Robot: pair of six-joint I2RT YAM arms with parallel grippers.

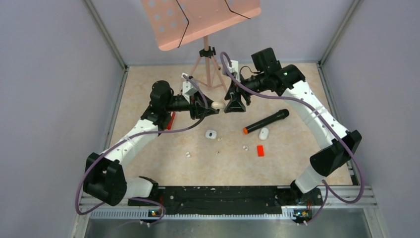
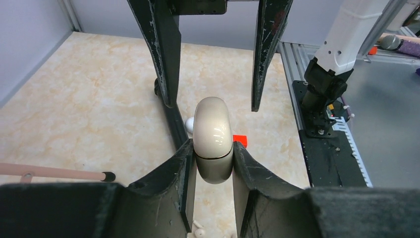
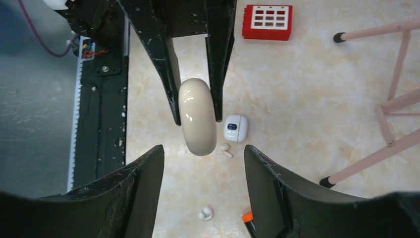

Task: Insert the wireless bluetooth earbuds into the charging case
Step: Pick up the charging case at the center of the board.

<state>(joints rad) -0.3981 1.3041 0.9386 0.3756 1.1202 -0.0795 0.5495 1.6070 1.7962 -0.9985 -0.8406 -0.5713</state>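
beige marbled tabletop (image 1: 223, 168), seen from above: your left gripper (image 1: 216, 106) pinches the charging case (image 1: 218, 104) up off the surface toward the far edge; earbuds (image 1: 188, 154) lie loose mid-table. left wrist view: its fingers clamp the case's sides. right wrist view: your right gripper (image 3: 200, 156) gapes wide (touching nothing), facing the case.

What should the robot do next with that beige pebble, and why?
Probably close the right gripper on the free end of the beige case. The left gripper clamps the other end in the air, the case looks shut, and the right jaws stand open either side of it; a second grip seems needed to open it.
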